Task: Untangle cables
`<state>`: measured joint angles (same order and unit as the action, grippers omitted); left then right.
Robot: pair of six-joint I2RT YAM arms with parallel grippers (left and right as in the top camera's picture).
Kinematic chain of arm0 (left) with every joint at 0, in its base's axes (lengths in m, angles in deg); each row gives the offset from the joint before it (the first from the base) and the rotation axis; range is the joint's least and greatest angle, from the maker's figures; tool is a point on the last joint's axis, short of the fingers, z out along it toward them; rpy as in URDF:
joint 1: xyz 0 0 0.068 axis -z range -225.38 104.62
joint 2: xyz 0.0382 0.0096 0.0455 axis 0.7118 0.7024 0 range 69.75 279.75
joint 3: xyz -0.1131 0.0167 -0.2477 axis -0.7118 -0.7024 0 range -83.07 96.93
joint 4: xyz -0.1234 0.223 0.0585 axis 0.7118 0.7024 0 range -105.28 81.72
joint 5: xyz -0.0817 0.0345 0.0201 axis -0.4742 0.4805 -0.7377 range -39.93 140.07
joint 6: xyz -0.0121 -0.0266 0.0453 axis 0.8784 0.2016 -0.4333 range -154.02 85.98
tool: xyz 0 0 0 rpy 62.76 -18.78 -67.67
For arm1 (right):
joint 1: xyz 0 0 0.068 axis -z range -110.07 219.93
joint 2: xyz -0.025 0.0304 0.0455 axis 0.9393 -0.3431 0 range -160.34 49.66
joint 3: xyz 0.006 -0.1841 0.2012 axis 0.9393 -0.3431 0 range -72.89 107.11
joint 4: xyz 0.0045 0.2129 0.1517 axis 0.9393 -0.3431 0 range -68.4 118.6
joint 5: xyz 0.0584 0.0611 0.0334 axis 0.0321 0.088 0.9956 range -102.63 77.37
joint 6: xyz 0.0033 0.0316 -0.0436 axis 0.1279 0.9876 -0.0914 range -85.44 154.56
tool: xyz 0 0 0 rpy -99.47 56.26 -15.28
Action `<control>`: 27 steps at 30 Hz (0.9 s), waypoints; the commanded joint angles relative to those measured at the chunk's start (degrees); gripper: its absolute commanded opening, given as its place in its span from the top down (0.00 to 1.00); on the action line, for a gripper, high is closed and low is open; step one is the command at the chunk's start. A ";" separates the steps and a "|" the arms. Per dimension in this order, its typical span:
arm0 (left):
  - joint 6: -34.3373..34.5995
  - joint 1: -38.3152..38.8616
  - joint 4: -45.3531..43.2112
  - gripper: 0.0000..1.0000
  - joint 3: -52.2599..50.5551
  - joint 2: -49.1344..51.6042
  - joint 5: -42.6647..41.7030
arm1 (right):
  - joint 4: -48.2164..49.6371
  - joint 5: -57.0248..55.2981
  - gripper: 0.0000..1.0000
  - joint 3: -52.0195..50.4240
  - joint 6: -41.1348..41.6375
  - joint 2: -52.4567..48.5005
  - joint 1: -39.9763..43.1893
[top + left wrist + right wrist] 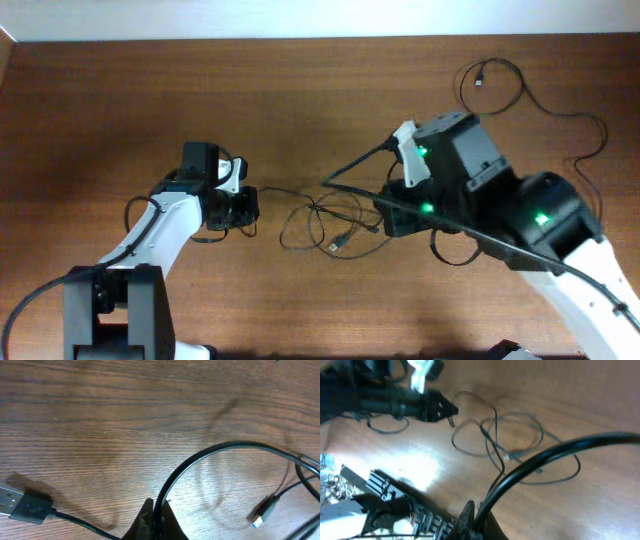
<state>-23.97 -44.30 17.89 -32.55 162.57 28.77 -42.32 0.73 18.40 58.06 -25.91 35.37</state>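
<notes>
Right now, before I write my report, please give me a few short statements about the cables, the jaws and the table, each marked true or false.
1. The left jaws are closed on a thin black cable. True.
2. The table is white plastic. False: it is a brown wooden table.
3. A black rectangular USB plug lies flat on the wood near the left jaws. True.
4. The right jaws are open and empty. False: they are closed on another black cable.
5. Every cable end lies inside the central tangle. False: one small cable plug lies apart, near the far right side of the table.
</notes>
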 commanded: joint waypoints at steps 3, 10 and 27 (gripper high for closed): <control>-0.28 -3.91 9.29 1.00 11.54 -4.57 -3.56 | -7.39 -8.09 0.96 8.98 -1.05 0.61 0.20; 12.83 -19.54 15.58 1.00 24.87 -21.55 -3.41 | -16.59 -22.77 0.96 9.22 -0.55 -0.57 0.20; 2.69 -31.69 25.27 1.00 24.85 -24.28 -15.58 | -15.23 -30.47 0.96 -8.11 7.41 -14.86 13.44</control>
<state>-13.70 -76.62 39.87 -8.02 132.47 16.77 -59.15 -28.29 12.96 64.62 -40.14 46.47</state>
